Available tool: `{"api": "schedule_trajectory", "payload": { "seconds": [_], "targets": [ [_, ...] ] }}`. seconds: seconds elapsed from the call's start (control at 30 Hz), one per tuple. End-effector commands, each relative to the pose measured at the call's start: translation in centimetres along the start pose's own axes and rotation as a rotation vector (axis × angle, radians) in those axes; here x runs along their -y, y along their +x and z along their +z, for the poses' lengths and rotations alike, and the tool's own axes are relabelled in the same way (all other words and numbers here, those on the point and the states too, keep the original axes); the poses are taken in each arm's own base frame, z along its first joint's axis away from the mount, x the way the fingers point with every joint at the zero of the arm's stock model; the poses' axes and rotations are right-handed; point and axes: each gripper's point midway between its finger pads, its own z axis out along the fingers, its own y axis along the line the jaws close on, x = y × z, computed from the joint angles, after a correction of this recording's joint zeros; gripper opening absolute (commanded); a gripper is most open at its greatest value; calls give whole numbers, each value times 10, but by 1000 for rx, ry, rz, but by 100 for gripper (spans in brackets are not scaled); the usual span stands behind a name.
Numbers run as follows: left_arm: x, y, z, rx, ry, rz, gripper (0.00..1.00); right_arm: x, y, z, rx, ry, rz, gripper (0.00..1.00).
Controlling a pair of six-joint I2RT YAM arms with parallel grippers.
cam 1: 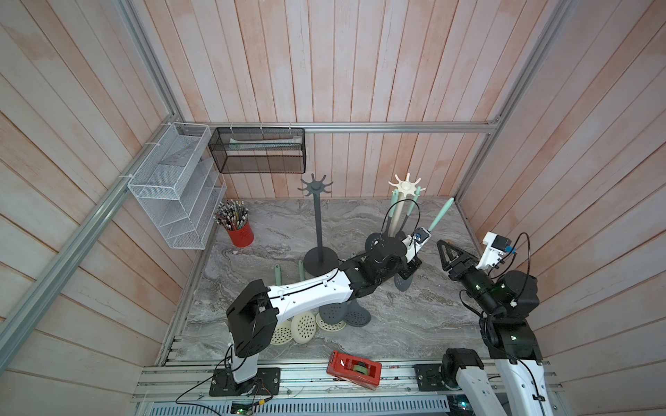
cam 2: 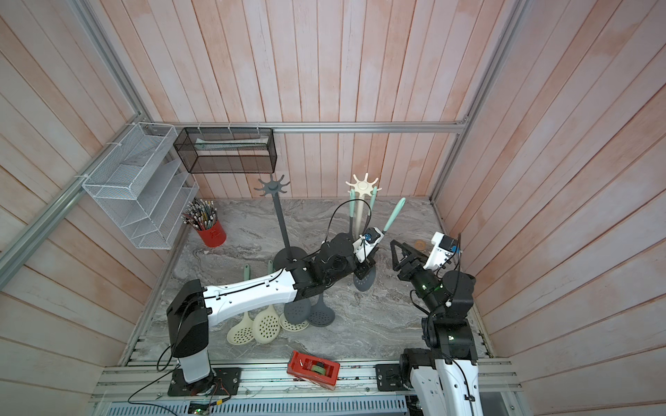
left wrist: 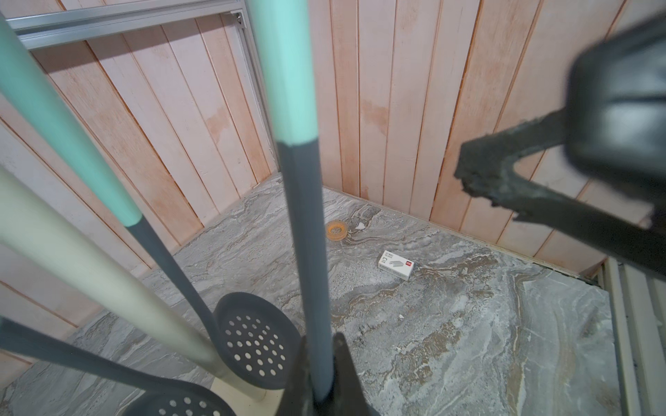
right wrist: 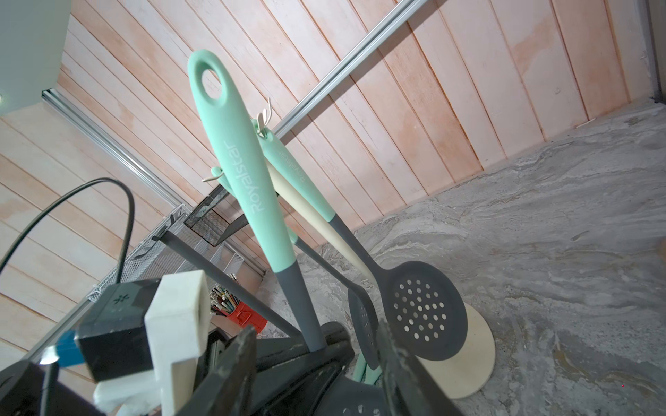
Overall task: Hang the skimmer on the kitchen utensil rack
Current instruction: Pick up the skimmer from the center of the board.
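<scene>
Skimmer tilted beside rack | left pincer grasping neck | right pincer released, apart

Racks: two, a grey rack and a cream rack.

Skimmers: eight in all.
- two hung skimmers
- one upright skimmer
- five lying in a heap: three cream skimmers, two grey skimmers

Mesh baskets: two, a white basket and a black basket.

Arms: two, the left arm and the right arm.

One each: pencil cup, red tape dispenser, tape roll, small white box.

The pencils are too small and too crowded to count.
</scene>
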Motion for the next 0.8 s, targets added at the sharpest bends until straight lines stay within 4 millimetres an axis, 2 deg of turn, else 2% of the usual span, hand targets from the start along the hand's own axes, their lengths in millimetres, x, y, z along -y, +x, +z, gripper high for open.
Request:
{"api": "schedule_trajectory", "payload": {
  "seconds": [0.0,0.17,0.37,0.57,0.77],
  "targets": [
    [4,-7,5,3,-12,14,0,-3,-3,3,26,-12,28,54],
    [12,-8,7,-1,5,16,0,-2,8,15,4,8,16,53],
    [17,-12,6,0,11,20,0,18,18,27,-4,89,30,45],
    [18,-11,7,-4,16,23,0,17,17,38,13,57,54,39],
    [16,-9,9,-8,-1,23,0,17,19,48,6,43,73,27]
  ]
}}
